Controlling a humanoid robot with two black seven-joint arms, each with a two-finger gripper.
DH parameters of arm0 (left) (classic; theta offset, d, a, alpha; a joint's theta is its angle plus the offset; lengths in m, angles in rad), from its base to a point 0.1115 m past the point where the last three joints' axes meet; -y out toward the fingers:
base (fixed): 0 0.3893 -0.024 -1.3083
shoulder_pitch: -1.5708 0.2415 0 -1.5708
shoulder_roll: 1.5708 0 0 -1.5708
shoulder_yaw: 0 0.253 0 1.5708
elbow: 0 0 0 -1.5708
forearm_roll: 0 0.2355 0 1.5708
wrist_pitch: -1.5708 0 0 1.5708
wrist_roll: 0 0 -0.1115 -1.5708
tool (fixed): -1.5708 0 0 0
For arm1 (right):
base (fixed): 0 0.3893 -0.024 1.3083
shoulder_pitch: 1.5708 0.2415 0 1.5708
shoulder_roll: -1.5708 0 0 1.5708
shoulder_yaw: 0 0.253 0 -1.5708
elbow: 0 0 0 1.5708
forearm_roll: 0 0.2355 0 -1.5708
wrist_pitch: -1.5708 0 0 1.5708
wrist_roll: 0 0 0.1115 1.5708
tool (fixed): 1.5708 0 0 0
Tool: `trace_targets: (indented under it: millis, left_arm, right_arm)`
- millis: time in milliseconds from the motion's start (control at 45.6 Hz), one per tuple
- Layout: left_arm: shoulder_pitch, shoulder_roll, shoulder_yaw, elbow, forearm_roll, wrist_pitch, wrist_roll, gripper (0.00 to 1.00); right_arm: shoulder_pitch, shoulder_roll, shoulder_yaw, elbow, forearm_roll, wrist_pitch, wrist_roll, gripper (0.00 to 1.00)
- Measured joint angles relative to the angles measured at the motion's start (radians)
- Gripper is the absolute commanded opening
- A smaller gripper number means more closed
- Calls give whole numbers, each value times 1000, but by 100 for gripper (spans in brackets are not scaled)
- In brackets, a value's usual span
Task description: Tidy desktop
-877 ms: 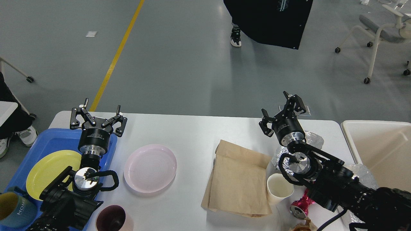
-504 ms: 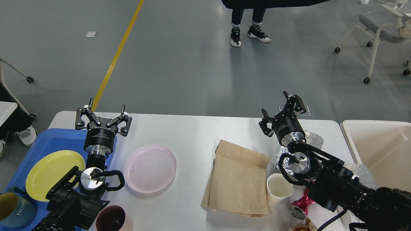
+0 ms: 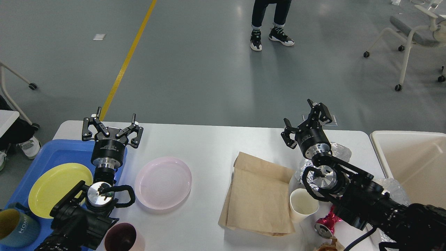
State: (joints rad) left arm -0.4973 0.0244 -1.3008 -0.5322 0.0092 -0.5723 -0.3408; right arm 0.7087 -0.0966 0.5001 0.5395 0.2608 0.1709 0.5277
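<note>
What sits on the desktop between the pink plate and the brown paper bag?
Nothing: the head view shows bare desktop between the pink plate and the brown paper bag.

The desktop (image 3: pixel 209 146) is lying flat across the lower half of the head view, a large, smooth white rectangular tabletop with rounded corners. Its far edge is running level from left to right against the grey floor, and both far corners are showing as soft curves. The surface is looking matte and clean, catching a faint sheen across the open middle stretch. Its left and right ends are partly hiding under things resting there, and its near edge is falling outside the view.
</note>
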Motion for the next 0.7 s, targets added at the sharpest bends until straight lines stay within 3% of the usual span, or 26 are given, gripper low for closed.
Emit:
trace_targets:
  millis: [351, 548, 701]
  left_arm:
    - [-7, -3, 37, -1, 1, 20, 2, 100]
    - [-34, 83, 206, -6, 4, 57, 10, 100]
    - [-103, 183, 351, -10, 4, 170, 12, 100]
  right_arm:
    - [0, 0, 0, 1, 0, 0, 0, 100]
    - [0, 0, 0, 1, 0, 0, 0, 100]
    - [0, 0, 0, 1, 0, 0, 0, 100]
